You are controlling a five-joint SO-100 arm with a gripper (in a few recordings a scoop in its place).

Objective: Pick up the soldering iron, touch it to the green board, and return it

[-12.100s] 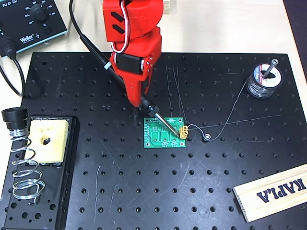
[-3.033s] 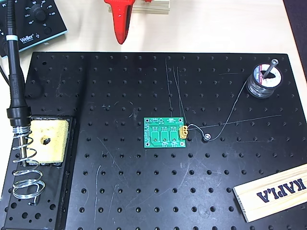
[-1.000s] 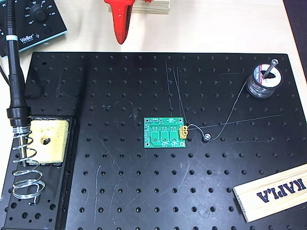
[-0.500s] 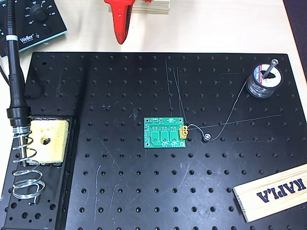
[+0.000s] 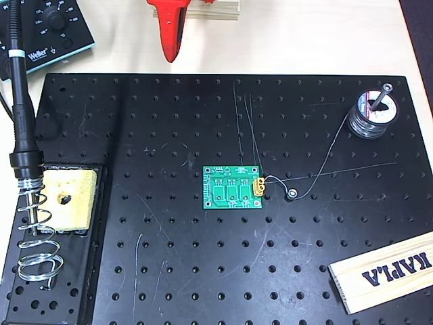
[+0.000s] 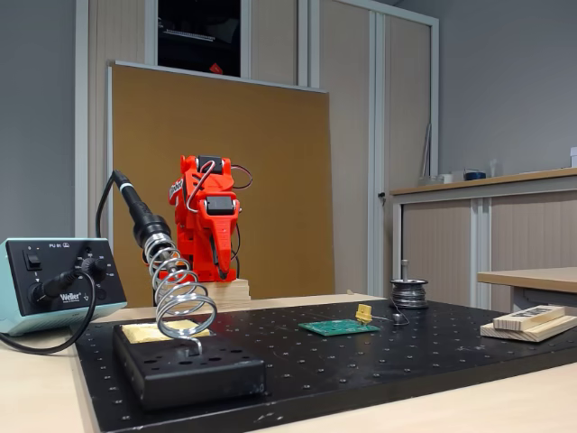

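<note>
In the overhead view, the soldering iron (image 5: 20,115) is sitting in the coil stand (image 5: 34,230) at the breadboard's (image 5: 203,271) left edge, with the sponge (image 5: 65,198) just right of it. The green board (image 5: 233,188) is lying mid-breadboard, the solder spool (image 5: 371,114) far right, the wooden block (image 5: 382,271) near right.

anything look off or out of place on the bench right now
Nothing stands out. The soldering iron sits tip-down in the coil stand beside the yellow sponge, the green board lies flat on the black breadboard, and the red gripper is folded back beyond the plate. Loose solder wire trails from the spool.
</note>
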